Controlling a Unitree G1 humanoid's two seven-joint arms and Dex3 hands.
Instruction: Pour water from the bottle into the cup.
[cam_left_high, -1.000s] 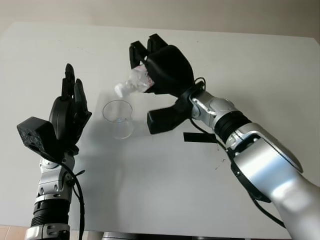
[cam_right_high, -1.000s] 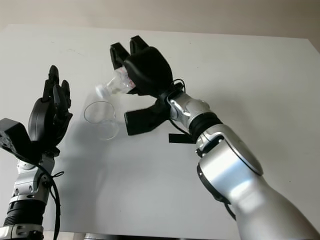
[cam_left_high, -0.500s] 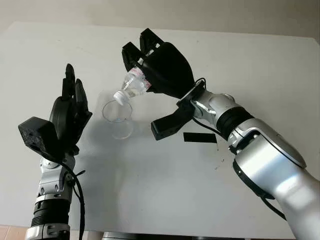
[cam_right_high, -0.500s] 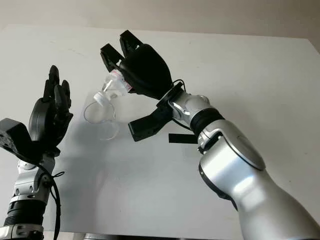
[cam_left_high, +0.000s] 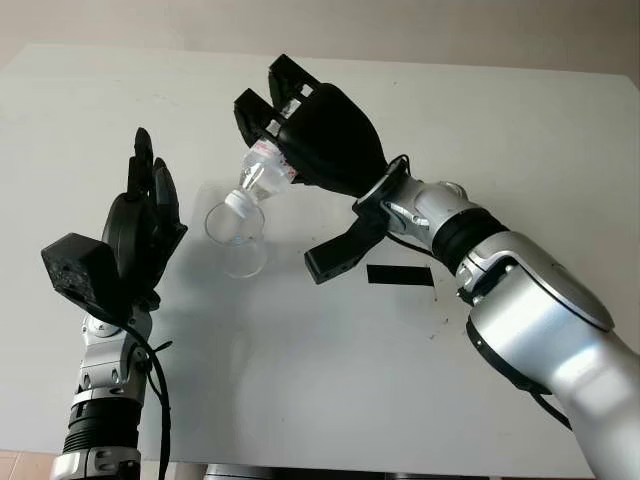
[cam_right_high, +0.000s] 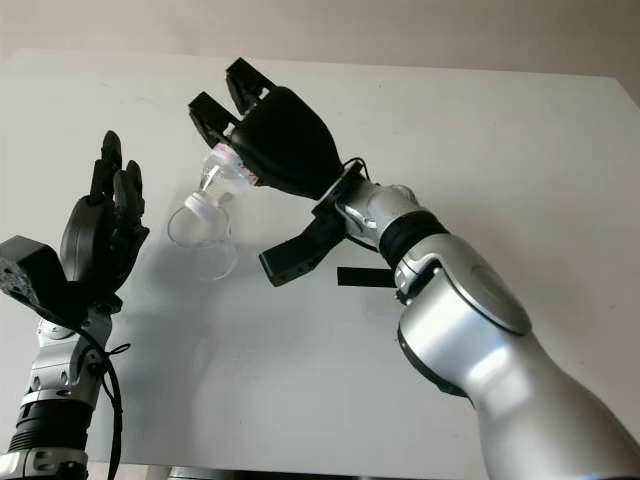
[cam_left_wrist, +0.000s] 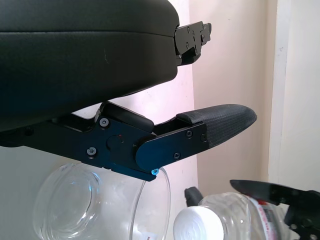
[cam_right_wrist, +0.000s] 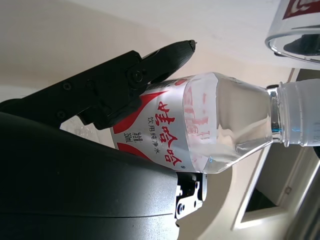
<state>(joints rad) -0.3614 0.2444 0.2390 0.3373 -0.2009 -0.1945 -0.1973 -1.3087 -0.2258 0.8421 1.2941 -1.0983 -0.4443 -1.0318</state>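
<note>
Water for this pour sits in a small clear plastic bottle with a red-and-white label (cam_left_high: 268, 160), and that bottle is the far end of the scene. Nearest the robot, the left hand (cam_left_high: 140, 235) stands raised on its silver-and-black forearm above the white table (cam_left_high: 330, 370), palm turned toward the cup and holding nothing, open. It sits just beside the cup without touching it, probably posted there as a guard or ready to steady the cup if it shifts.

Next comes the clear, round, empty-looking plastic cup (cam_left_high: 237, 238), upright on the table between the two hands. A short strip of black tape (cam_left_high: 400, 274) lies on the table to the cup's right, under the right forearm.

Farther back and higher, the right hand (cam_left_high: 325, 140) has its black fingers (cam_right_wrist: 125, 80) curled around the labelled body of the bottle, gripping it firmly. The bottle is tipped neck-down, its mouth aimed at the cup's rim and hovering just above it. The white cap (cam_left_wrist: 200, 225) appears to be on the neck, so I judge no water can flow as things stand; no stream is visible. Holding the bottle by its middle leaves the neck free to reach over the rim.
</note>
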